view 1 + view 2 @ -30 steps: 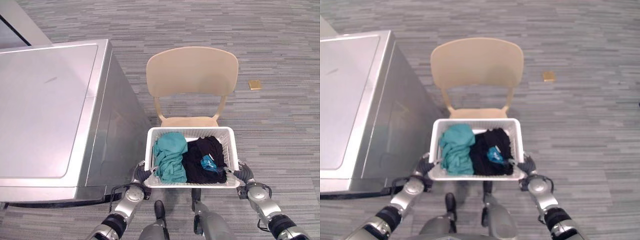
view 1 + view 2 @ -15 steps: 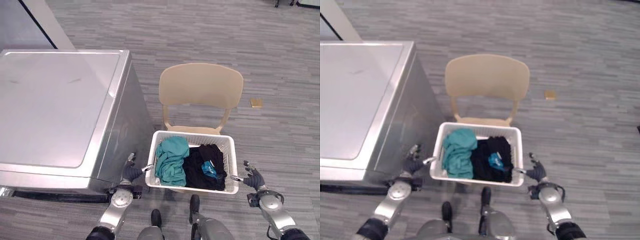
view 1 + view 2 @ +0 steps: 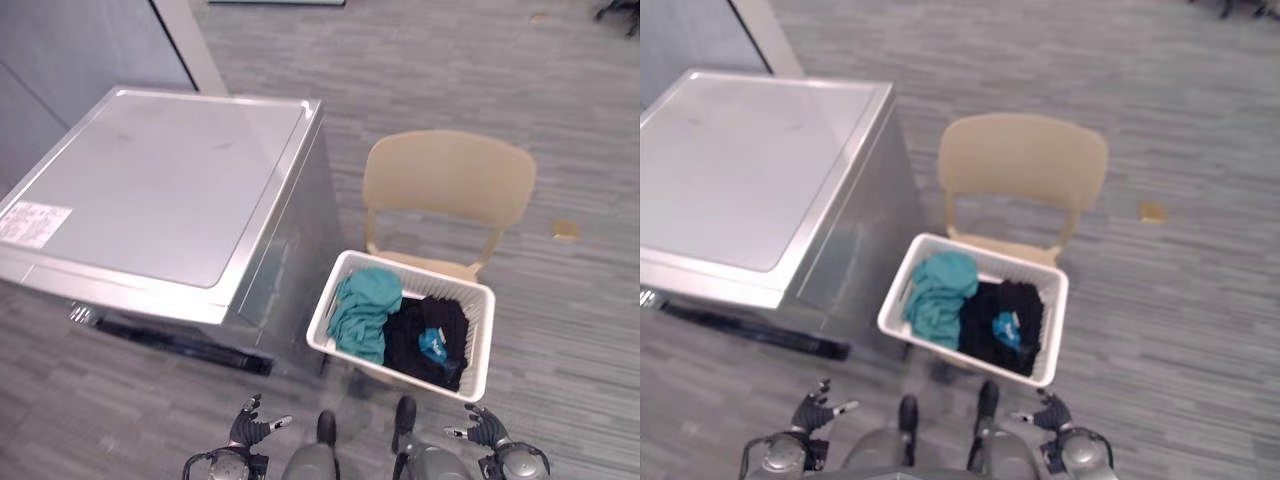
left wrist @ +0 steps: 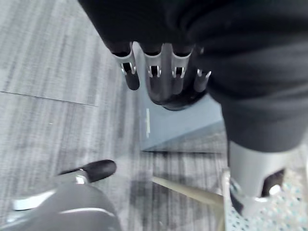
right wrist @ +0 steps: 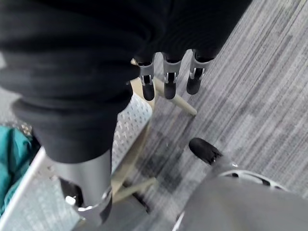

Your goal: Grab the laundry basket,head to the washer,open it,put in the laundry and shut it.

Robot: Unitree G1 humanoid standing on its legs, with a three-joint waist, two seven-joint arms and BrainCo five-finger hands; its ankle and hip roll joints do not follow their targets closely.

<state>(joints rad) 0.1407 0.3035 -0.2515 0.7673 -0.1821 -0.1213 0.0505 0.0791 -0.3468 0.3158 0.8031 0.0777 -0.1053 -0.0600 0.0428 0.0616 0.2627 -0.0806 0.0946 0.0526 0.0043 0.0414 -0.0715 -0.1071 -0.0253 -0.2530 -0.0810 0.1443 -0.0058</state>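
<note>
A white laundry basket rests on the seat of a beige chair. Inside lie a teal garment and black clothes. The silver washer stands just left of the chair. My left hand hangs low near the view's bottom edge, fingers straight, holding nothing. My right hand is likewise low and open, its fingers straight. Both hands are apart from the basket, whose wall shows beside the right hand.
Grey carpet floor surrounds the chair and washer. A small tan square lies on the floor right of the chair. A wall edge rises behind the washer. The chair's legs stand close to my hands.
Both hands have let go of the basket, which now sits on the chair, and have dropped back and away from it. The whole picture has shifted, showing more of the washer.
</note>
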